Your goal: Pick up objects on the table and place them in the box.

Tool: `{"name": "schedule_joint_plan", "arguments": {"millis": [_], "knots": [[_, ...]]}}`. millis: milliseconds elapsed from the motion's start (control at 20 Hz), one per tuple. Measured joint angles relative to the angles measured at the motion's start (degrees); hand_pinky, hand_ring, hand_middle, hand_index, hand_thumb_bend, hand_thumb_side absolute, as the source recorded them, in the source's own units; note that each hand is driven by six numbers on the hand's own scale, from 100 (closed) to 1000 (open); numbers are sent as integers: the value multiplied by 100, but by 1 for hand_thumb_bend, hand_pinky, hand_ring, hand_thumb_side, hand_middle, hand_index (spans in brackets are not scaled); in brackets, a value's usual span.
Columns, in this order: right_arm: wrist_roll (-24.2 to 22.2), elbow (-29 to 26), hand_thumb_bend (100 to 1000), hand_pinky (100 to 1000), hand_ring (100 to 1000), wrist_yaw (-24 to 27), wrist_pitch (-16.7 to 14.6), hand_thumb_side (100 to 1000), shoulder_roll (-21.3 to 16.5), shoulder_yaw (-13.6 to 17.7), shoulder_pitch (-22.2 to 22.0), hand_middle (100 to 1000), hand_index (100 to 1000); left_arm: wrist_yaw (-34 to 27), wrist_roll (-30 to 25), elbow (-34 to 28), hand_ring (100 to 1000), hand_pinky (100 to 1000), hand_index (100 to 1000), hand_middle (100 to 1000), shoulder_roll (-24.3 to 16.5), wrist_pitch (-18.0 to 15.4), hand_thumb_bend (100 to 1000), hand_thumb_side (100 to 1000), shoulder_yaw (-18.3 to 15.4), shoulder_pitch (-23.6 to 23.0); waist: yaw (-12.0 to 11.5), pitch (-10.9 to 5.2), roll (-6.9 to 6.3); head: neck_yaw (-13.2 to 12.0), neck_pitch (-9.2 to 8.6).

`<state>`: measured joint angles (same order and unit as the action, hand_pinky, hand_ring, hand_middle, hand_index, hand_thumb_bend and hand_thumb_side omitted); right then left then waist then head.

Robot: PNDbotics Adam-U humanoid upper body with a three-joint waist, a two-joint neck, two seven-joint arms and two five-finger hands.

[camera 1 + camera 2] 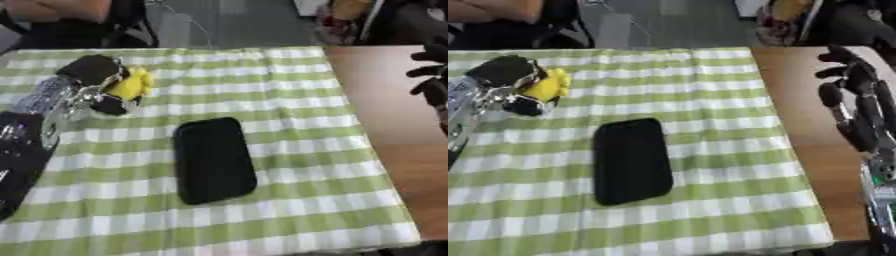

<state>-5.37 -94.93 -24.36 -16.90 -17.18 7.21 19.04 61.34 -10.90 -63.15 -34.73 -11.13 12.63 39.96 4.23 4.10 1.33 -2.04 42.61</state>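
Green-and-white cloth: a checked cloth (289,100) covers most of the tabletop (807,125), whose bare brown wood shows along the right side.
Yellow object: a small yellow thing (131,84) sits at the far left of the cloth, inside the left hand's grasp; its exact form cannot be made out.
Left hand: the left hand (92,82) comes in from the left edge, black with silver parts, its fingers (112,106) curled round the yellow object, with the dark back of the hand above it.
Left arm: the silver and black forearm (35,107) runs down toward the lower left corner, lying over the cloth.
Black tray: a flat, dark, rounded rectangular container (630,160) lies near the middle of the cloth, long side running away from the robot; it looks like the box of the task, though its depth cannot be judged.
Object and tray: the yellow object is well apart from the black tray, up and to its left, not in it.
Right hand: the right hand (855,107) stands at the right edge over the bare wood, fingers (830,97) spread and pointing left, released and holding nothing.
Right hand and tray: well apart, with the cloth's right border between them.
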Motion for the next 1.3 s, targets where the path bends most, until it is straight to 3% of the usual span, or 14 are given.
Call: {"name": "schedule_joint_plan", "arguments": {"millis": [650, 1300], "knots": [[-1, 0, 654, 506, 683, 0, -1, 1000, 0, -2, 0, 780, 937, -525, -305, -1070, 100, 100, 164, 100, 38, -182, 100, 409, 372, 173, 16, -4, -4, -20, 0], [-25, 0, 656, 510, 684, 0, -23, 1000, 2, -36, 6, 781, 937, -663, -549, -1138, 100, 100, 164, 100, 609, -364, 100, 411, 675, 396, 24, -52, 16, -95, 0]]}}
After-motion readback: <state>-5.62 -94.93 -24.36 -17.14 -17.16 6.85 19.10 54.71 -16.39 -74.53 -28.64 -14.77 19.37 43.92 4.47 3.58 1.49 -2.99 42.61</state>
